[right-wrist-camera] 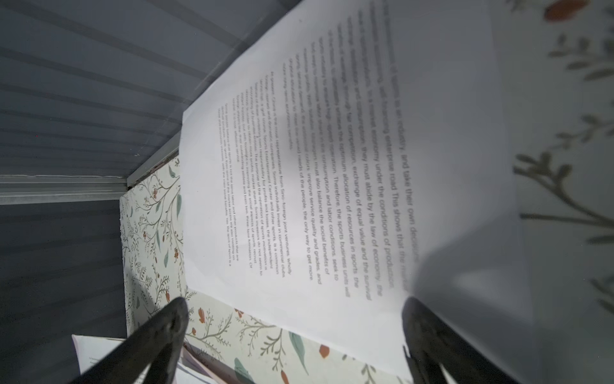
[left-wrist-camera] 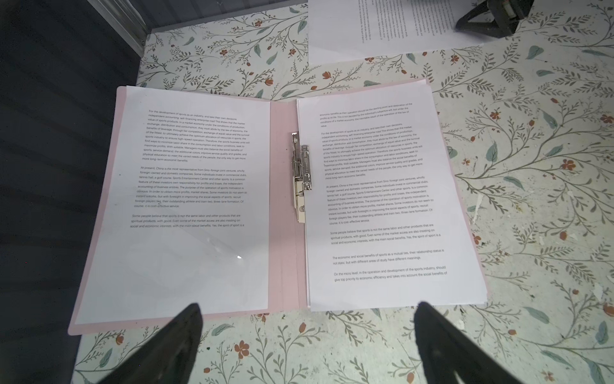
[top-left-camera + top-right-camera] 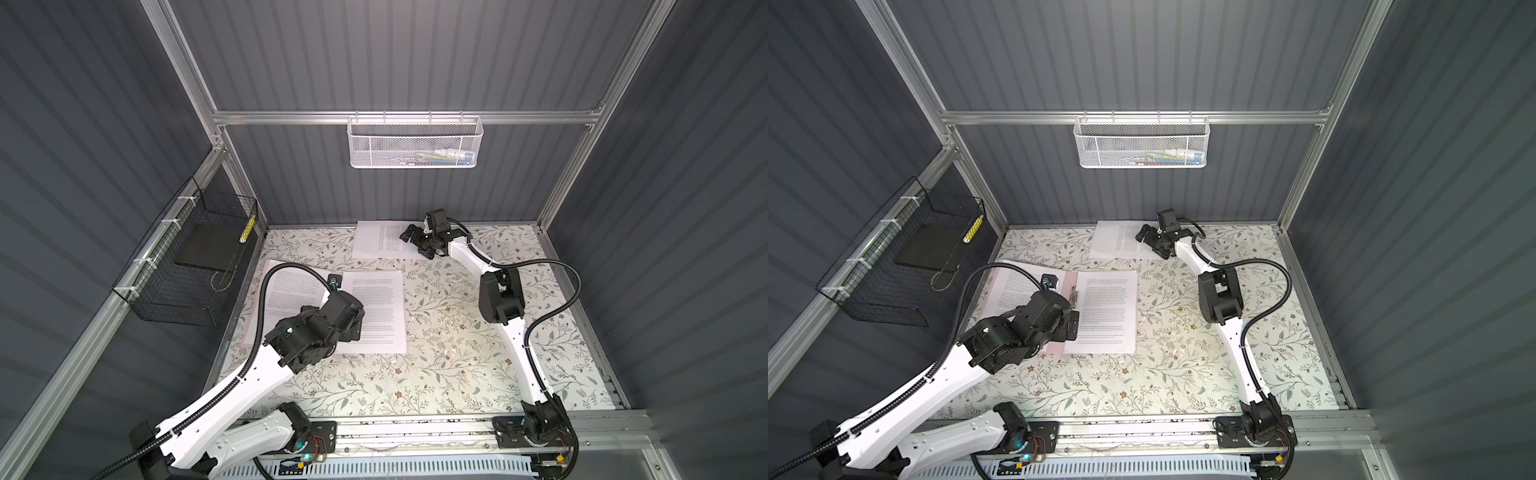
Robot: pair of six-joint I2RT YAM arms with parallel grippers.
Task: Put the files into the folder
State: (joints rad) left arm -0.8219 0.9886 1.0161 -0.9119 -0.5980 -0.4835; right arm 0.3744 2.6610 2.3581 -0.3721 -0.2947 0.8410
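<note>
Looking down in both top views, we see the floral table (image 3: 436, 374) with the pink folder (image 2: 283, 216) lying open and flat at its left side. Its spine runs from the near edge toward the back wall, and the covers spread left and right. The black wire basket (image 3: 166, 299) on the left wall holds a flat black slab (image 3: 208, 249) and a yellow patterned stick (image 3: 247, 230). The white mesh basket (image 3: 413, 143) on the rear rail holds small colourful items that we cannot identify.

The left sheet (image 2: 192, 199) and the right sheet (image 2: 382, 199) lie one on each cover, long edges parallel to the spine and the tops of the text toward the back wall. The loose sheet (image 3: 376, 241) lies by that wall, only a narrow gap from the folder, with its long axis along the wall. The metal fastener clip (image 2: 300, 173) lies lengthwise on the spine.

The left gripper (image 2: 307, 307) hangs spread wide over the folder's near edge, holding nothing. The right gripper (image 1: 294, 301) is spread wide too, one finger over the loose sheet and the other over bare table. We cannot tell whether it touches the paper.
</note>
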